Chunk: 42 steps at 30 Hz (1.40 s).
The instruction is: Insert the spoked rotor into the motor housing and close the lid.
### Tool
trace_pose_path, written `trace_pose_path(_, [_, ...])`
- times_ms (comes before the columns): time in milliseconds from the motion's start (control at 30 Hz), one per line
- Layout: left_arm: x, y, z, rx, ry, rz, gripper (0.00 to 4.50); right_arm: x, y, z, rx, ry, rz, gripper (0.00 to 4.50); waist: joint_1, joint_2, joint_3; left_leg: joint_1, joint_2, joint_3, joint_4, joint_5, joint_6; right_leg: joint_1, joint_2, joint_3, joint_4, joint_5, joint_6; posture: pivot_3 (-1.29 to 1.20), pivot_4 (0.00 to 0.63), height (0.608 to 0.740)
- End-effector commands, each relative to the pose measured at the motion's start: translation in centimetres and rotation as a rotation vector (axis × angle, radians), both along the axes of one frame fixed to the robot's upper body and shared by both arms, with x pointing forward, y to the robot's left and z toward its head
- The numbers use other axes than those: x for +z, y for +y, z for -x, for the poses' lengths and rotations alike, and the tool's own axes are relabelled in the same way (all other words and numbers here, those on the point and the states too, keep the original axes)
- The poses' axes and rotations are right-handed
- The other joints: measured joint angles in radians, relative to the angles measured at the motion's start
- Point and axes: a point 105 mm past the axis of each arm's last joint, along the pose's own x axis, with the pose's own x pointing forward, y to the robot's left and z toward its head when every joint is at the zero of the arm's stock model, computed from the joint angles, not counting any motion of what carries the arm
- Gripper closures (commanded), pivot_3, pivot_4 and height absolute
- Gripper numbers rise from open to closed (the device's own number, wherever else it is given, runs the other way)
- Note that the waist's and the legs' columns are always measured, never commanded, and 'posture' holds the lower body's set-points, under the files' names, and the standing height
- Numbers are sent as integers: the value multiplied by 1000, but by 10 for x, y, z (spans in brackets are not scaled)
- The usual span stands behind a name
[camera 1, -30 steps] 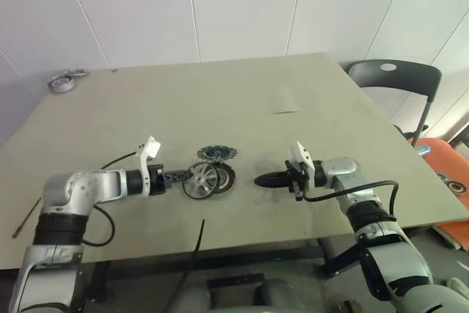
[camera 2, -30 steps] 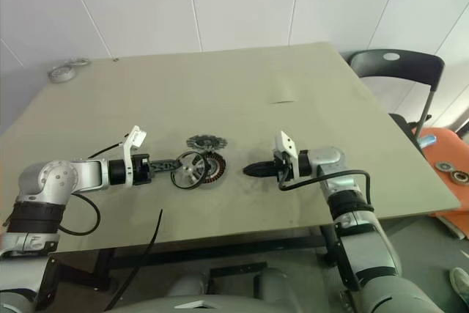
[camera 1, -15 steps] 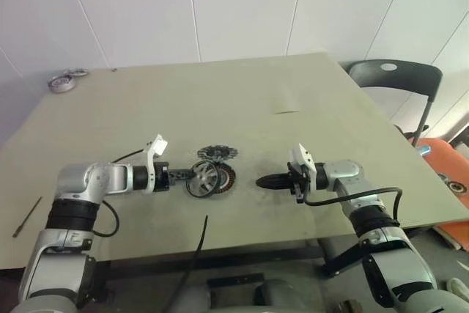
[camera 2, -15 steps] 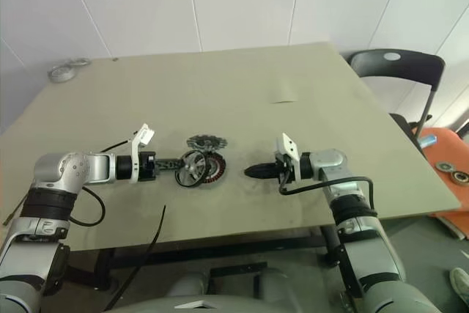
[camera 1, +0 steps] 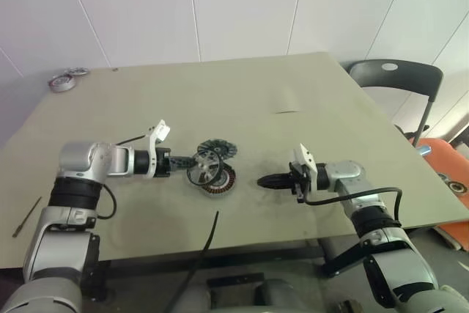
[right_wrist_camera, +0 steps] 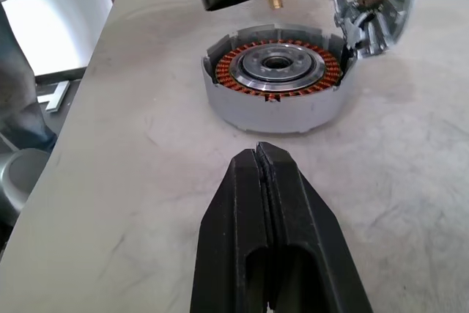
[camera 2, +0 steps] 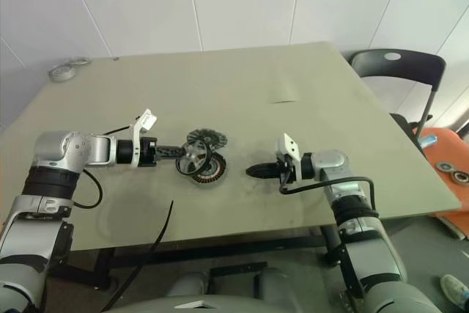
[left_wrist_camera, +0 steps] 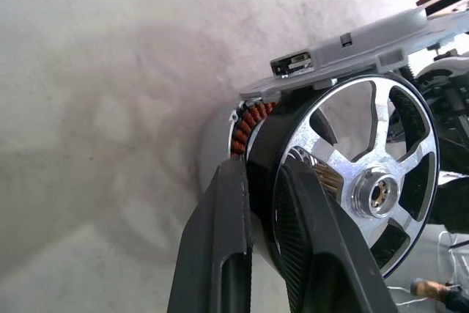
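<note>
The left gripper pinches the dark rim of the spoked rotor between its two black fingers. In the left wrist view one finger lies on the outer side of the rim and the other on the spoked face. The rotor is held off the table, tilted, with its silver hub and spokes facing up. It hangs just above the far-left edge of the motor housing and partly covers it in the head views. Whether the rotor touches the housing, the pictures do not let one tell.

The motor housing sits flat on the table, between the two grippers. Its ring of orange-brown copper windings around the silver centre is open to the top in the right wrist view, so the rotor is not yet inside.

The right gripper has its fingers pressed together and holds nothing. It points toward the housing and stays apart from it, low over the table.

Just behind the rotor and the housing stands the open grey-green toothed lid, tilted up at the housing's edge. At the far left corner of the table are two small rings. A thin black cable hangs over the near edge of the table. A black chair stands beyond the right side of the table.
</note>
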Motion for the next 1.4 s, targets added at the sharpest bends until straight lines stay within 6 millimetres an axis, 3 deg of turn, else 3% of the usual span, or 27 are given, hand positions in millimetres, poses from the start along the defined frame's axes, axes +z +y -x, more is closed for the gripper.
trace_pose_path(33, [12,-4,-1,-38,-3,1,4069,11,4,-6,0,-46,-28,4500,0,0,0,0,0,0,0,0,0,0,0,0,0,0,0,0,0,740])
trace_pose_path(200, [6,-9,5,-89,76,-17,4069,10,4,-6,-8,-43,-32,4500,-2,0,0,-12,0,0,2,1,-1,-12,0,0,3,1,1,0,0,740])
trace_pose_path(433, [-3,-17,17,-175,124,-86,4069,8,3,-5,-19,-44,-31,4500,-1,0,0,-12,0,0,2,1,-1,-13,0,0,3,1,1,0,0,740])
trace_pose_path(633, [-9,-7,-4,-82,79,-153,4069,7,2,-5,-31,-42,-32,4500,3,0,0,-11,-1,0,3,1,-1,-11,0,0,4,1,1,0,0,740])
trace_pose_path(1400, [-14,-13,-7,-112,0,-170,4069,6,-1,-5,-36,-37,-25,4500,4,0,-1,-10,-2,-1,9,2,-2,-9,-1,0,8,3,5,0,0,740])
